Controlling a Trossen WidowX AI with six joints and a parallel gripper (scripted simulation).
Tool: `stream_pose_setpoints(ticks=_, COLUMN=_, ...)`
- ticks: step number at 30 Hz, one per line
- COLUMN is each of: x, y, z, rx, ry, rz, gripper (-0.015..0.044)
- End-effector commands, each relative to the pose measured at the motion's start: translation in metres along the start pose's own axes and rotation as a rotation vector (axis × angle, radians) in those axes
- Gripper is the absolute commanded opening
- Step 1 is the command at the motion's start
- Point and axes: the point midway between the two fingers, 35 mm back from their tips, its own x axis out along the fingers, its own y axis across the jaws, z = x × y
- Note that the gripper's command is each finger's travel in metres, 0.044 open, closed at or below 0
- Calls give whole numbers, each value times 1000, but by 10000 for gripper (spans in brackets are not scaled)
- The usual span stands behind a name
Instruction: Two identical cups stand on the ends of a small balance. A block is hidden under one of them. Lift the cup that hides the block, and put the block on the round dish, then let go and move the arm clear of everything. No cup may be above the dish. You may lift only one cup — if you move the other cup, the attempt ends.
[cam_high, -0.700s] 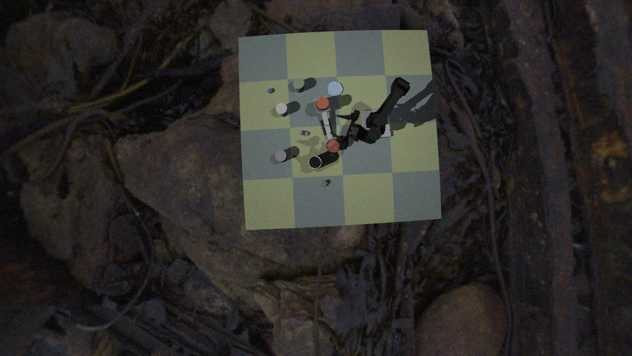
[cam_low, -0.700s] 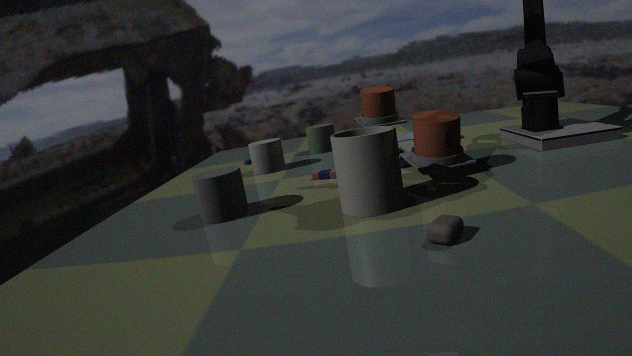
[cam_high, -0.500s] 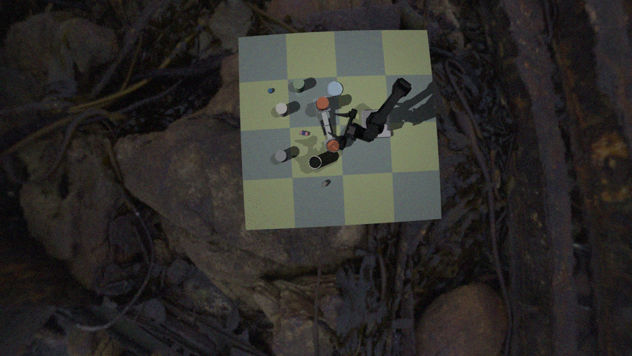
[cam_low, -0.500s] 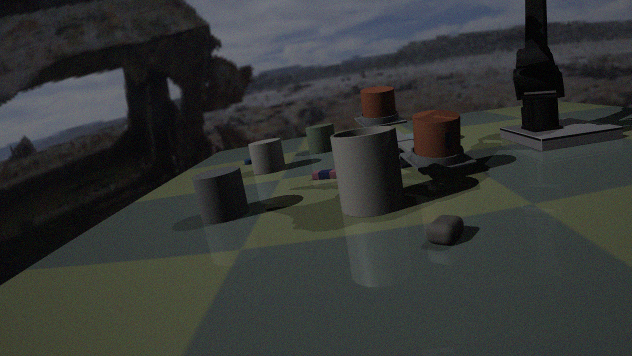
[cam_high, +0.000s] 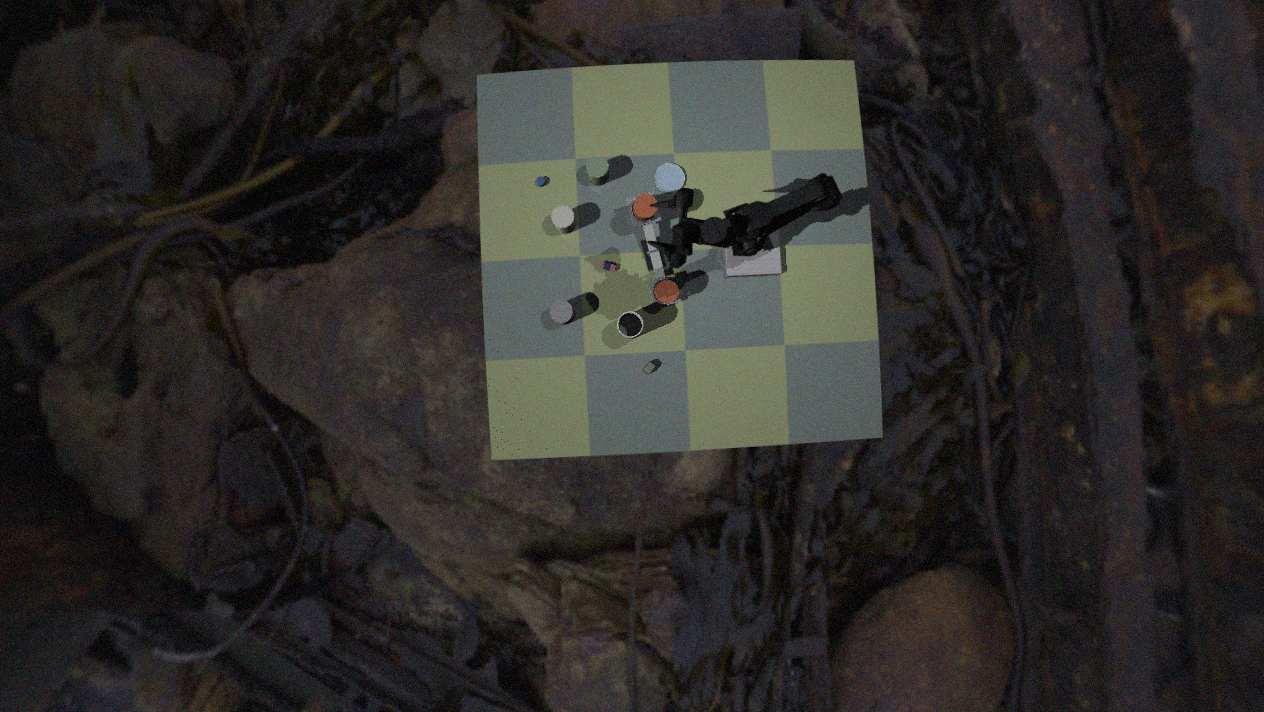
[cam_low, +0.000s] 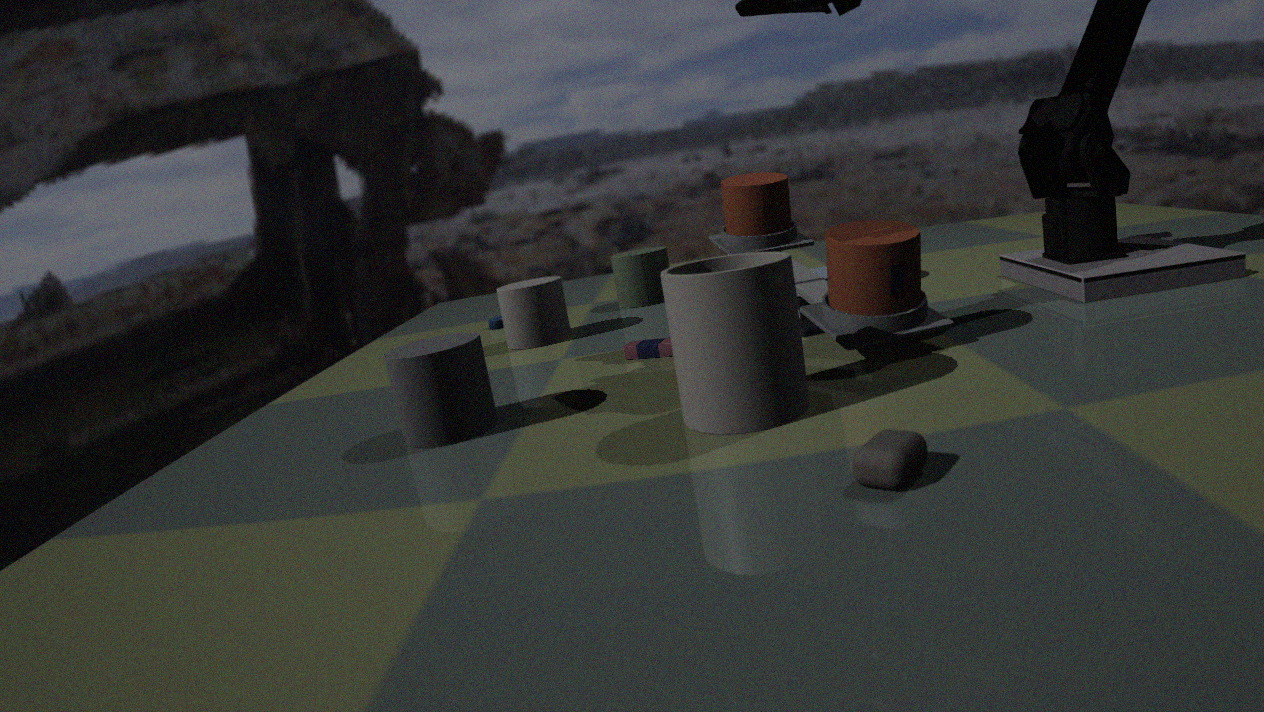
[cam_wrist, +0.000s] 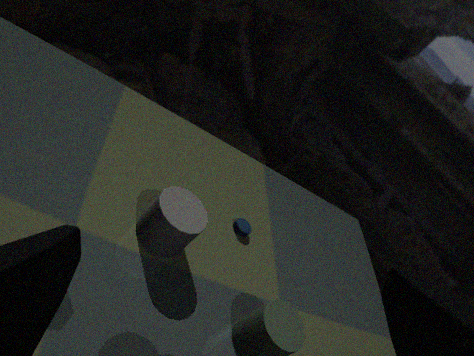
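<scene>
Two orange cups stand on the ends of a small balance (cam_high: 651, 232). One cup (cam_high: 644, 206) (cam_low: 756, 205) is at the end nearer the dish, the other cup (cam_high: 666, 291) (cam_low: 873, 269) at the opposite end. I cannot tell surely which end is lower. No block shows beneath either cup. The pale blue round dish (cam_high: 669, 176) lies beside the first cup, with nothing on it. My gripper (cam_high: 652, 224) (cam_wrist: 236, 265) is open and empty, high over the balance, its fingers widely spread. One finger overlaps the first cup in the overhead view.
A tall hollow white cylinder (cam_high: 629, 324) (cam_low: 738, 344) stands close to the second cup. Grey (cam_high: 561, 311), cream (cam_high: 563, 216) (cam_wrist: 183, 210) and green (cam_high: 597, 169) cylinders stand farther out. Small objects are a pink-and-blue piece (cam_high: 610, 265), a blue piece (cam_high: 541, 181) and a brown stone (cam_high: 651, 366).
</scene>
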Motion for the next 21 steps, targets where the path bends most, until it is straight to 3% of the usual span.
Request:
stream_pose_setpoints(ticks=1, x=1, y=-11, z=-24, rx=-40, ry=82, rz=85, gripper=440)
stream_pose_setpoints(ticks=10, x=-17, y=-21, z=-76, rx=-15, ry=248, rz=287, gripper=440)
stream_pose_setpoints(ticks=21, x=-67, y=-11, z=-107, rx=211, ry=330, rz=523, gripper=440)
